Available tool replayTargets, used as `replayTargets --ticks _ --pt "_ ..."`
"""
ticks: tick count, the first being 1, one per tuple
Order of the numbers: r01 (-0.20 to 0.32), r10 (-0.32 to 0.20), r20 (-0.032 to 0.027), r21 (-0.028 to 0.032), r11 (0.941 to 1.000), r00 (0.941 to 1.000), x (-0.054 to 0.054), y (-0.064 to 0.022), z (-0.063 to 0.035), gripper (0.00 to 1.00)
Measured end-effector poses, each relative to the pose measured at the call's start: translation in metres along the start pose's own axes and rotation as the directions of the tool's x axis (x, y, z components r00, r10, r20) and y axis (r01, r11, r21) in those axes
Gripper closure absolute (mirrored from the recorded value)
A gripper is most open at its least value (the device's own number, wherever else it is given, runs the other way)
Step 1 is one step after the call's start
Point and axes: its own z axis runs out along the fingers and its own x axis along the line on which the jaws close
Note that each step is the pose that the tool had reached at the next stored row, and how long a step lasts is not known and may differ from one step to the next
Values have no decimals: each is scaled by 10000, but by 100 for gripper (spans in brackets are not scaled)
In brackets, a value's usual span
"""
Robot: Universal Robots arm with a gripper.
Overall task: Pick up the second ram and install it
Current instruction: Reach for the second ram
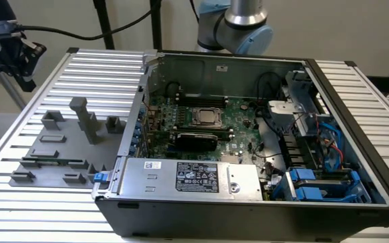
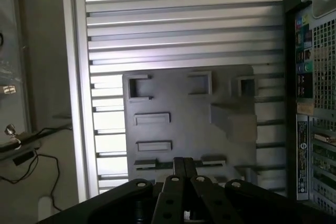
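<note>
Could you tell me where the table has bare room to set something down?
Ribbed table behind and in front of the grey tray; the strip beyond the computer case at the exterior view's right. Tray and case interior are crowded.

The arm (image 1: 238,23) and the gripper (image 2: 184,163) are cut off by picture edges. The ram (image 1: 49,161) is too small to see well.
</note>
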Motion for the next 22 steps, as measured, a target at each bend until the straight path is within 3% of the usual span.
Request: replayTargets --ticks 2,8,10,17,22 --pt "-1 1 -32 23 10000 10000 8 -44 4 89" --pt "11 -7 -274 133 9999 9996 0 -160 19 89" --pt "37 -32 -323 146 9999 9995 -2 -192 28 89" --pt "147 -142 -352 145 9998 9993 -10 -313 42 89" --pt "164 -161 -353 107 9998 9992 -20 -439 59 89"
